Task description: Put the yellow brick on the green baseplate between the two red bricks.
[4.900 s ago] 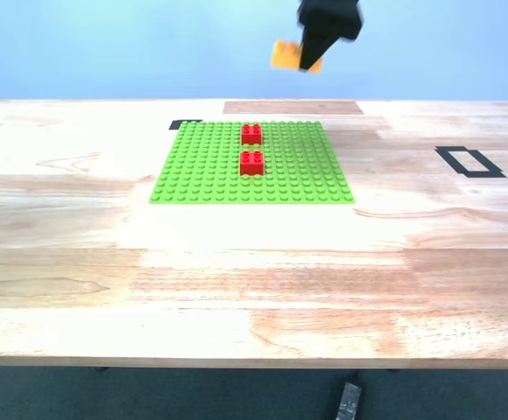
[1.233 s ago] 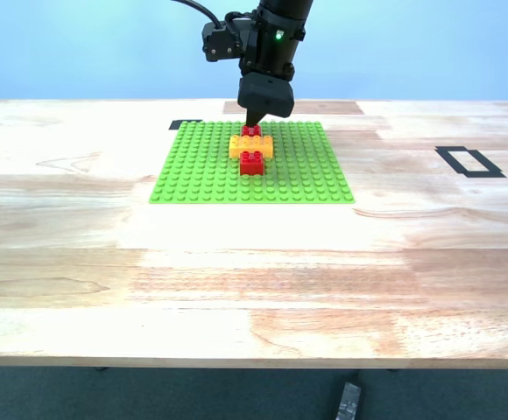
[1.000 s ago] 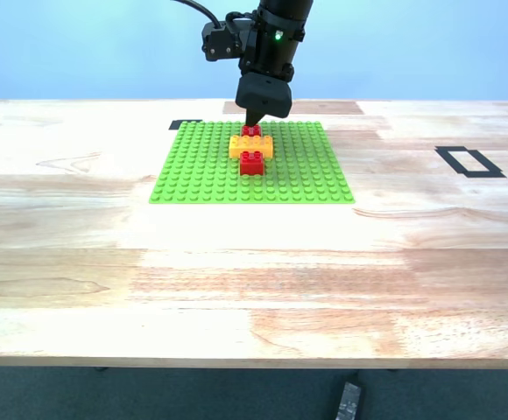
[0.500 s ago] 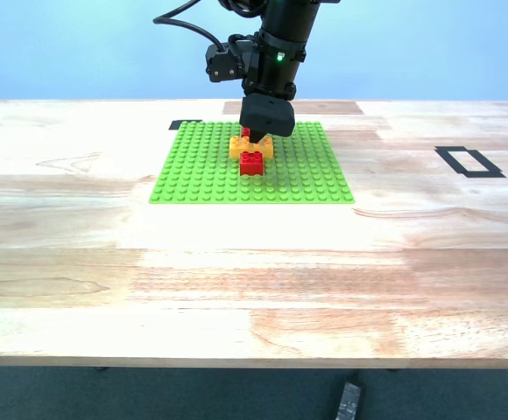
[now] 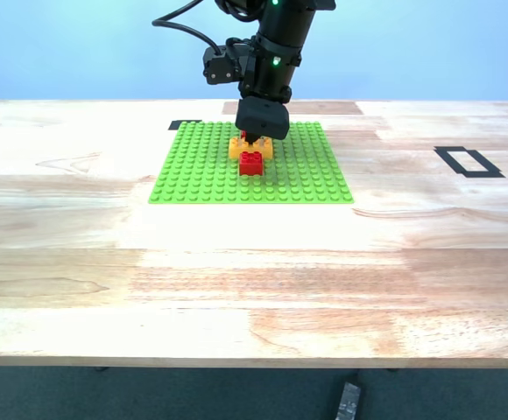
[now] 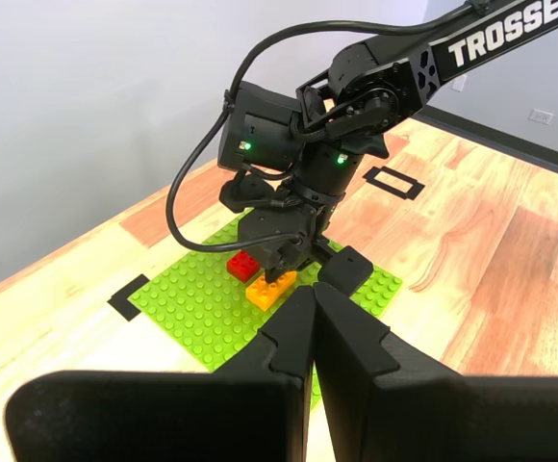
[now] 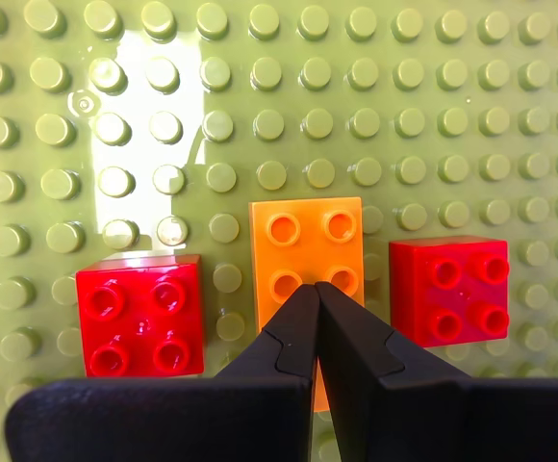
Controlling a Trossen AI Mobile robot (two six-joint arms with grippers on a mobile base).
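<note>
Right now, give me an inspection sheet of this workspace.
Surface: wooden table, black tape marks on it.
Job's things: yellow brick on green baseplate between two red bricks.
Clutter: nothing seen on the table.
Grippers: my second gripper shut, tips over the yellow brick; my first gripper shut, raised, holding nothing.
Cables: black cable looping off the arm.
Surroundings: blue backdrop; small dark object on the floor.

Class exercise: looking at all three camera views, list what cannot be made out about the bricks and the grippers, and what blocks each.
- Exterior view: the far red brick is hidden behind my second gripper.
- Second wrist view: the yellow brick is partly covered by the shut fingers.
- First wrist view: only one red brick shows; my first gripper's fingers cover the other.
</note>
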